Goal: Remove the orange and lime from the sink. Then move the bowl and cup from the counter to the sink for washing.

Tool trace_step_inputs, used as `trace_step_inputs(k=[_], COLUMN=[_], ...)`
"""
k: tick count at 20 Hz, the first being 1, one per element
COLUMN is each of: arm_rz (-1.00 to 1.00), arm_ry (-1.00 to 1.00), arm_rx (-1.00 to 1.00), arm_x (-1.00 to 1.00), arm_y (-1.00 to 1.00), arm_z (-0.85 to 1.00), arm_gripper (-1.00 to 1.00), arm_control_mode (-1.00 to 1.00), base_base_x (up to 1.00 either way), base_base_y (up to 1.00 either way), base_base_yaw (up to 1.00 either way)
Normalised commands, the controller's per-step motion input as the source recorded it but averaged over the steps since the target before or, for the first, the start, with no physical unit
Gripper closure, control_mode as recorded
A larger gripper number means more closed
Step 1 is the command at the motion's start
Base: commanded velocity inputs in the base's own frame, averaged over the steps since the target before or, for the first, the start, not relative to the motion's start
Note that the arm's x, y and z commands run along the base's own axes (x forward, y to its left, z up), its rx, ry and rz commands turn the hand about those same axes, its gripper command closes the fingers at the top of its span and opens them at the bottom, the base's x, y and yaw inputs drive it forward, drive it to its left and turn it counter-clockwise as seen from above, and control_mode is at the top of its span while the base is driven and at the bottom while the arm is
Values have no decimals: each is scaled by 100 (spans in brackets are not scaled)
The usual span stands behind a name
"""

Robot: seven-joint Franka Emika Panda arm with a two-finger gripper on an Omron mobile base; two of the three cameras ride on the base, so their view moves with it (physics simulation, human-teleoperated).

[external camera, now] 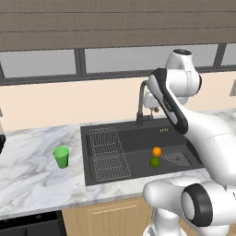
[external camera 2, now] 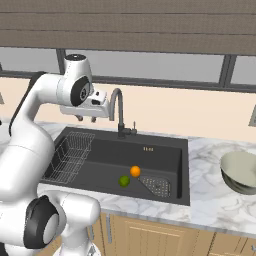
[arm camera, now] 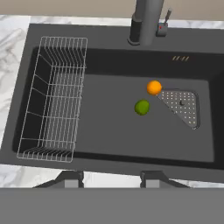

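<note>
From the left base view, I had the sink (external camera: pixel 138 138) sitting mid-frame, with the orange (external camera: pixel 156 151) and the lime (external camera: pixel 154 162) both down in the basin, right of center, touching or nearly so, orange just above the lime in the picture. The wire rack (external camera: pixel 108 154) took up the left part of the basin. The cup (external camera: pixel 61 156) stood upright on the counter (external camera: pixel 32 175) at center left, well apart from the sink. The arm covered most of the right side, so I couldn't see the fingers there.

Right base view: same sink (external camera 2: pixel 100 155), now with the orange (external camera 2: pixel 135 171) up and right of the lime (external camera 2: pixel 124 181), next to the drain plate (external camera 2: pixel 157 186). The bowl (external camera 2: pixel 242 172) sat on the counter at the right edge, clear of the sink. The gripper (external camera 2: pixel 86 118) hung in the upper left, above the rack and beside the faucet (external camera 2: pixel 119 112), holding nothing I could see.

Hand view looked straight down into the basin: orange (arm camera: pixel 153 87) and lime (arm camera: pixel 141 107) right of center, just apart, rack (arm camera: pixel 54 100) at left. The gripper (arm camera: pixel 112 178) tips at the bottom edge stood apart with nothing between them, so open and empty.
</note>
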Motion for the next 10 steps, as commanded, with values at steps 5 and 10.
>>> trace_step_inputs(k=[5,10], arm_rz=[0,0], arm_ry=[-3,-13], arm_rx=[0,0], arm_x=[-8,-17], arm_y=[0,-2], arm_z=[0,0], arm_gripper=[-100,-100], arm_control_mode=[-100,-100], base_base_x=[0,0], base_base_y=[0,0], base_base_yaw=[0,0])
